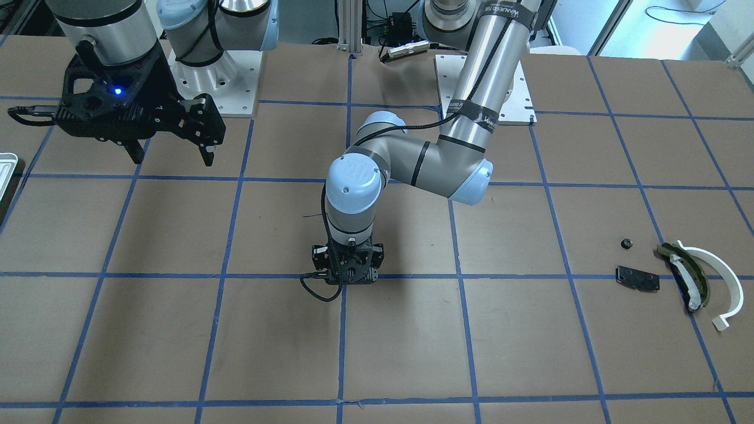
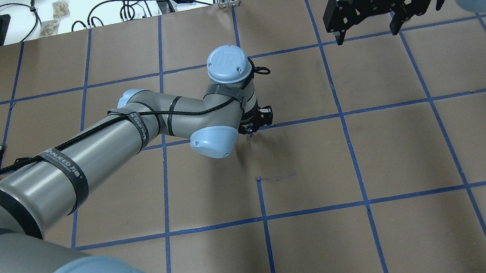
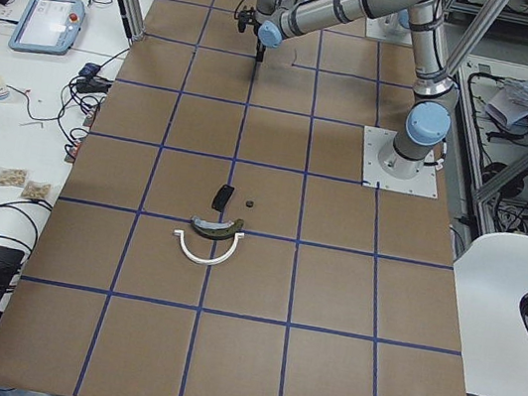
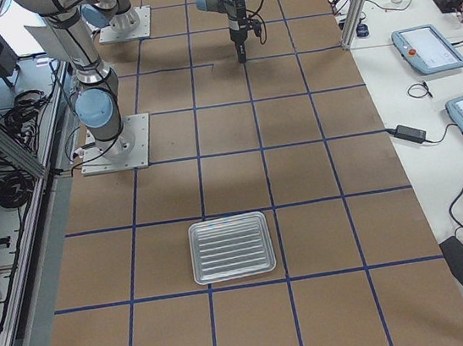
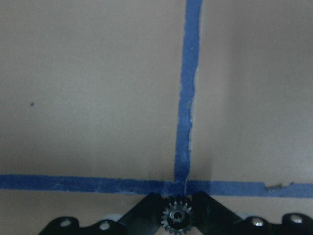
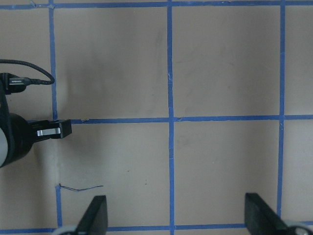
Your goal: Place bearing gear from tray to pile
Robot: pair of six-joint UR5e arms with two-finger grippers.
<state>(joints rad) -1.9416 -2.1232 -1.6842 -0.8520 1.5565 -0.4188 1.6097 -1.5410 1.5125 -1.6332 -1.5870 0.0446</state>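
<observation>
Bearing gear (image 5: pixel 177 217), bore axis upright, sits pinched by its teeth in left hand (image 5: pixel 177 214).

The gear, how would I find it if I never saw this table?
Follow the robot's long left arm to the table's middle. Its claw points down over a blue tape crossing, pinching the gear: tiny, round, with teeth all around.

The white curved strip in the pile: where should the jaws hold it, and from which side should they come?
Grip the white curved strip across its thin band near the middle of the arc, coming straight down from above. It lies on the table, and the olive piece lies inside its curve, close at one end. Toward the middle a gap shows, probably enough for the inner jaw.
</observation>
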